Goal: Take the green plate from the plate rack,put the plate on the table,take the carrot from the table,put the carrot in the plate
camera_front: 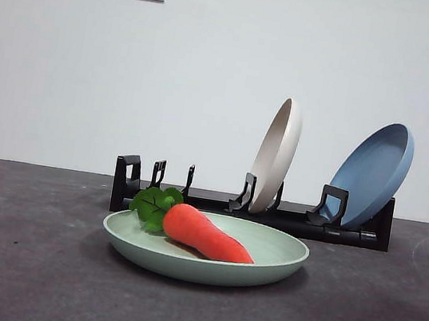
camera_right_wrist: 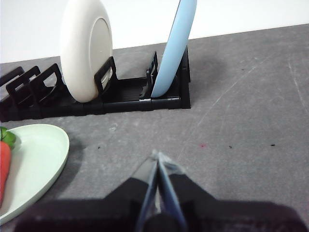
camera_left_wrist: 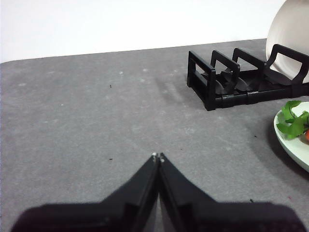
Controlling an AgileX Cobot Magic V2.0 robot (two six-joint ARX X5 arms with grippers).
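The carrot (camera_front: 205, 234) lay in the green plate (camera_front: 262, 271) on the surface (camera_front: 22, 261); both my tools, left (camera_left_wrist: 158, 156) and right (camera_right_wrist: 157, 155), were pinched closed, empty, task apparently finished.

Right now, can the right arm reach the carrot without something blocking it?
Probably yes. The carrot lies uncovered on the green plate, in front of the rack; bare table separates it from the right gripper.

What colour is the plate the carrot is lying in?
Pale sage green, plain and matte. The green plate holding the carrot shows best in the front view.
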